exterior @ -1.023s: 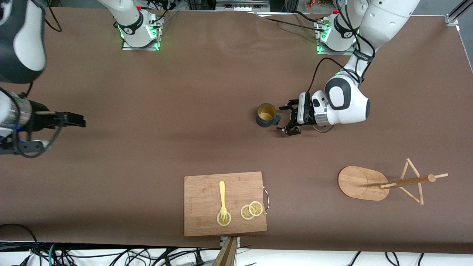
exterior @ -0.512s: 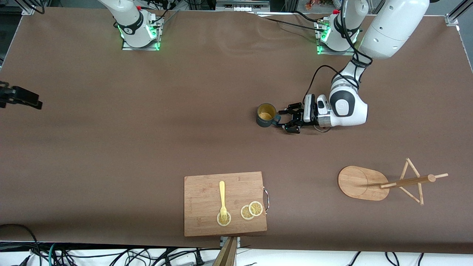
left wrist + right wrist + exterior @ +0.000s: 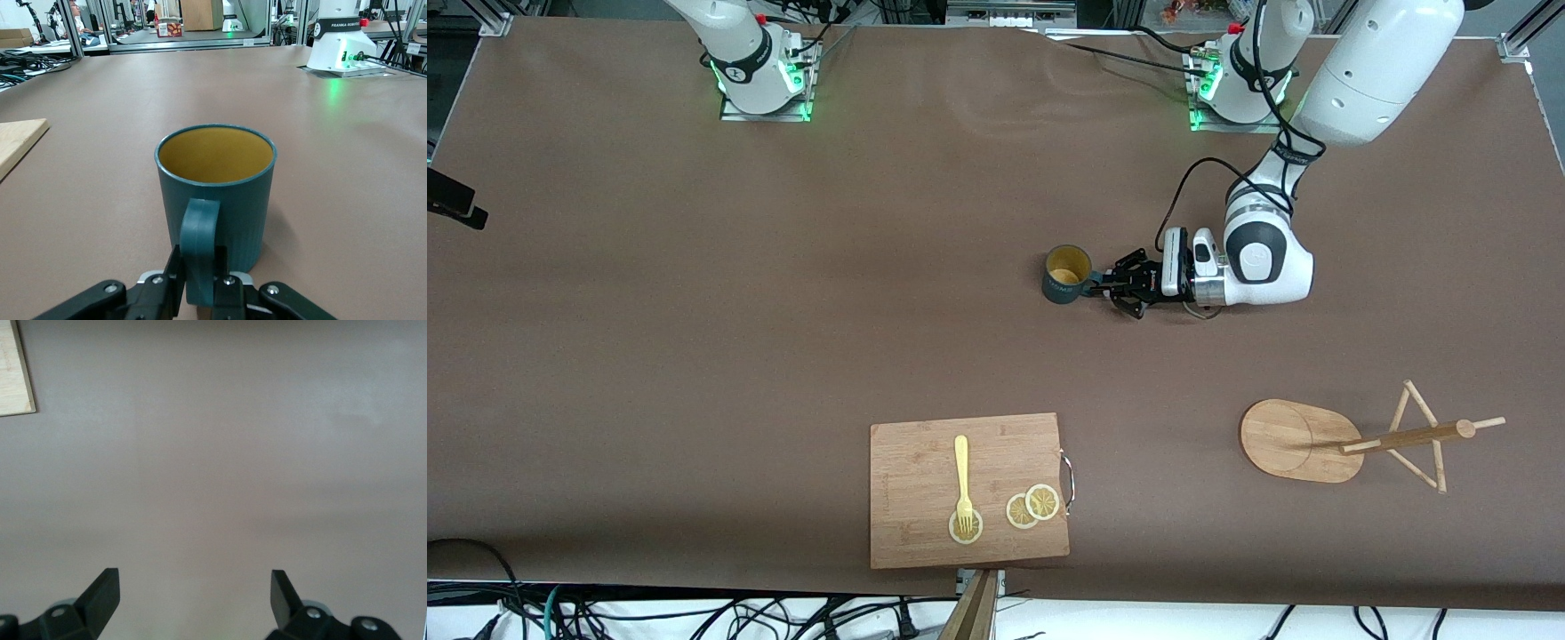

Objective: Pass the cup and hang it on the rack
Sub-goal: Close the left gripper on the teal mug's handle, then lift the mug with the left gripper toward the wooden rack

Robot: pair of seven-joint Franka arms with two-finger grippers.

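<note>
The dark teal cup [image 3: 1067, 274] with its mustard-yellow inside stands upright on the brown table, handle toward the left arm. My left gripper [image 3: 1100, 284] is low at the table and shut on the cup's handle. In the left wrist view the fingers [image 3: 172, 270] pinch the handle [image 3: 199, 240] from both sides, with the cup [image 3: 217, 180] just ahead. The bamboo rack [image 3: 1280, 436] stands nearer to the front camera, toward the left arm's end of the table. My right gripper [image 3: 193, 583] is open and empty over bare table; only its tip [image 3: 454, 200] shows in the front view.
A wooden cutting board [image 3: 925, 480] with a metal handle lies near the table's front edge, with a yellow fork [image 3: 961, 476] and lemon slices [image 3: 1032, 507] on it. Its corner also shows in the left wrist view [image 3: 17, 140] and the right wrist view [image 3: 13, 373].
My left gripper has moved in to the cup and closed on its handle. My right arm has drawn away toward its end of the table, almost out of the front view.
</note>
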